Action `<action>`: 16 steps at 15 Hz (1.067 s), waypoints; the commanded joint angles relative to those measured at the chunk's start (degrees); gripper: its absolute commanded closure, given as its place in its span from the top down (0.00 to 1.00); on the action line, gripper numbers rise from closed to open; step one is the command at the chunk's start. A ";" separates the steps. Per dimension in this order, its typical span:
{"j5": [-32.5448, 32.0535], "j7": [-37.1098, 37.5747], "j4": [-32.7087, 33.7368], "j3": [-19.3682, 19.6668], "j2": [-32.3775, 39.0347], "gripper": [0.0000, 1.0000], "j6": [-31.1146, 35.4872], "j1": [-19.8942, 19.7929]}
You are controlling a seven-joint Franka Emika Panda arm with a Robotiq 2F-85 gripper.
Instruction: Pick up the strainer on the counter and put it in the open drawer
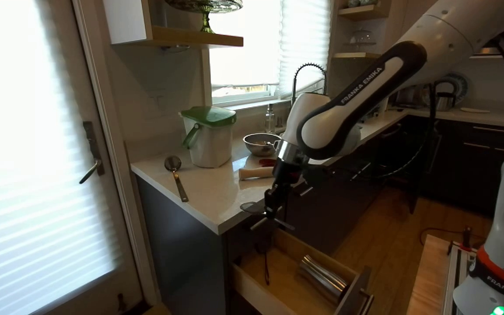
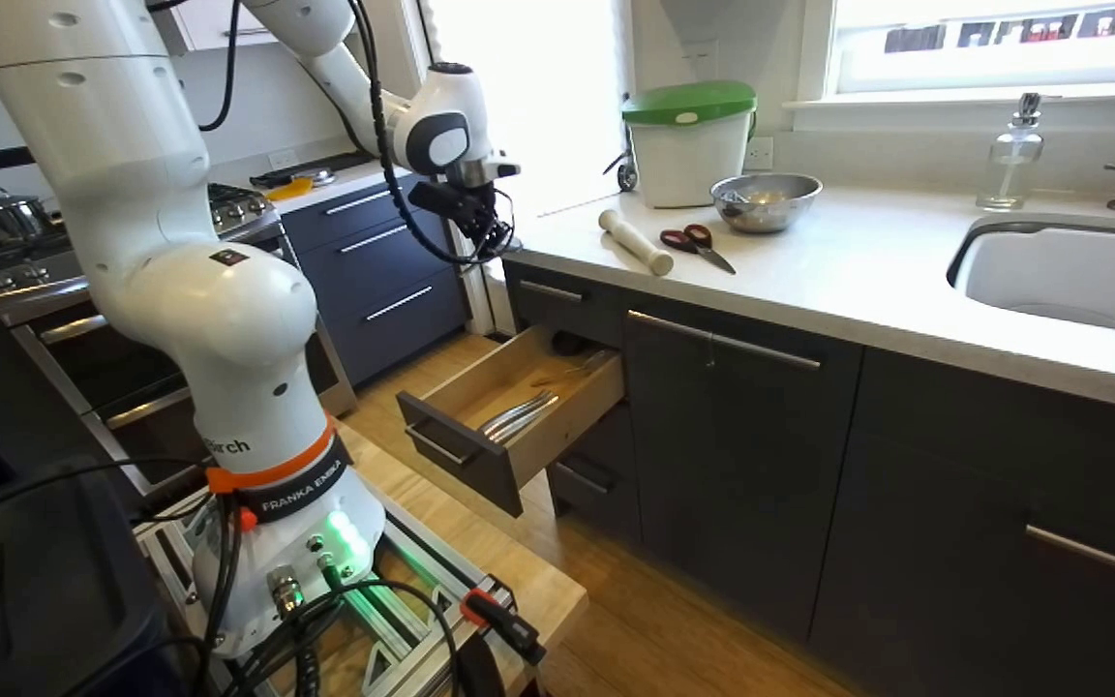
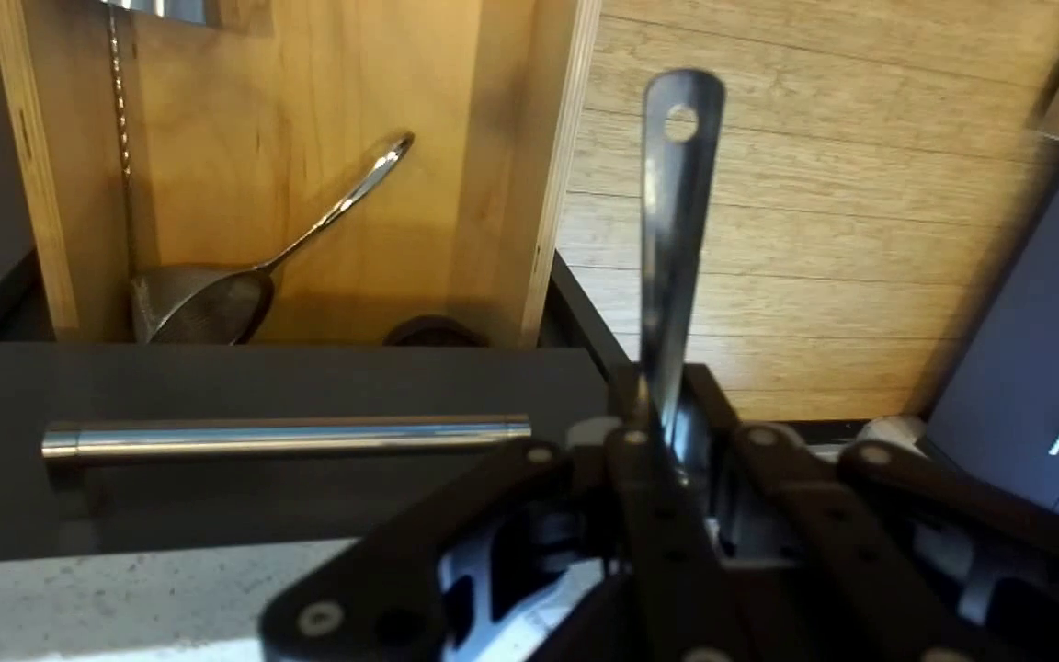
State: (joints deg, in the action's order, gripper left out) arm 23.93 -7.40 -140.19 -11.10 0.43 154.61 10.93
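While the hand [image 3: 666, 416] grips the strainer [image 1: 251, 208] (by its flat metal handle [image 3: 676, 216], as I see it), both are higher than the open drawer [image 3: 327, 83]. Inside the drawer, near its back end, lies a mesh sieve [image 3: 219, 305]; nearer to its front lies a shiny metal object [image 1: 323, 276]. Higher than the drawer is also the bench [image 1: 210, 192], which carries a ladle-like tool [image 1: 179, 185].

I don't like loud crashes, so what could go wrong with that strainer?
If the pincer slips, the strainer might miss the drawer and clang: in the wrist view its handle shows against the floor, outside the drawer. Its round end seems close to the edge of the counter in an exterior view, so it could bump. Metal things in the drawer might rattle.
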 commanded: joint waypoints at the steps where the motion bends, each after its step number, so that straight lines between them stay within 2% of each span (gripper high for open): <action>1: 14.52 -15.67 -11.49 -0.56 -10.81 0.03 4.30 2.22; 3: 22.21 -24.80 -13.69 2.69 -12.91 0.03 1.70 4.40; 5: 24.54 -28.58 -14.31 5.10 -12.50 0.03 -1.31 4.66; 10: 22.21 -26.62 -11.89 7.08 -4.66 0.03 -4.61 1.61; 13: 25.93 -29.21 -9.01 6.66 0.73 0.03 -5.04 0.95; 14: 22.99 -26.55 -11.87 5.70 -3.54 0.12 -3.69 0.50; 16: 24.00 -27.35 -10.32 5.28 -0.70 0.12 -3.67 0.05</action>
State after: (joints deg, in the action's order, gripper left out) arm 48.10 -34.92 -150.50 -4.33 -0.16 151.04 12.48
